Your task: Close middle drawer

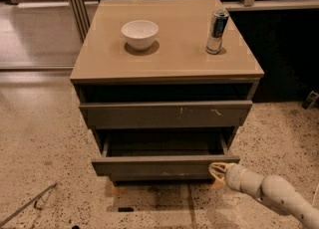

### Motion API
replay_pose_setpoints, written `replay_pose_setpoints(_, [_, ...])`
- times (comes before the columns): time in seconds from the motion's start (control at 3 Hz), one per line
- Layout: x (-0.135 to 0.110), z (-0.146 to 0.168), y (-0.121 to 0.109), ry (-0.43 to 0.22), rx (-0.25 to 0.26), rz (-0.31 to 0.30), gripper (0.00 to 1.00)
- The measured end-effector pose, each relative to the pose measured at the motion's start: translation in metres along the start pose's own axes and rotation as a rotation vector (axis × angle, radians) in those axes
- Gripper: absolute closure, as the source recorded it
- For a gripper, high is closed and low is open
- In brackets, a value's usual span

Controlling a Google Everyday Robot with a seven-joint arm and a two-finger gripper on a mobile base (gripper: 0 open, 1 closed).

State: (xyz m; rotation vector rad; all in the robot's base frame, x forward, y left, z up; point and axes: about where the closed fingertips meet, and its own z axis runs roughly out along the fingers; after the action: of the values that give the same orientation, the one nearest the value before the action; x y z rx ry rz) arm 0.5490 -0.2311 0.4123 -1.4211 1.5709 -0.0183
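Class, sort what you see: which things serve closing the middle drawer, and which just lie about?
Job: middle drawer, pulled out; claw at its front's right end.
Lying about: white bowl, drinks can, both on the cabinet top; scratched drawer front above.

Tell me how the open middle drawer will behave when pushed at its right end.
The middle drawer looks like a rigid panel box, so it should slide in stiffly rather than flex. Nothing shows in its dark inside, so it is probably light. The tool sits at the front's right end; an off-centre push might skew or bind it slightly.
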Motion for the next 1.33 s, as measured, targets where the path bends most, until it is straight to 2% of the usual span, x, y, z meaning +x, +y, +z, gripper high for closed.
replay_pose_setpoints(0.67, [0.007, 0.019, -0.034, 0.007, 0.034, -0.004, 1.0])
replay_pose_setpoints(1.33, [0.014, 0.052, -0.065, 0.046, 0.018, 0.006, 1.0])
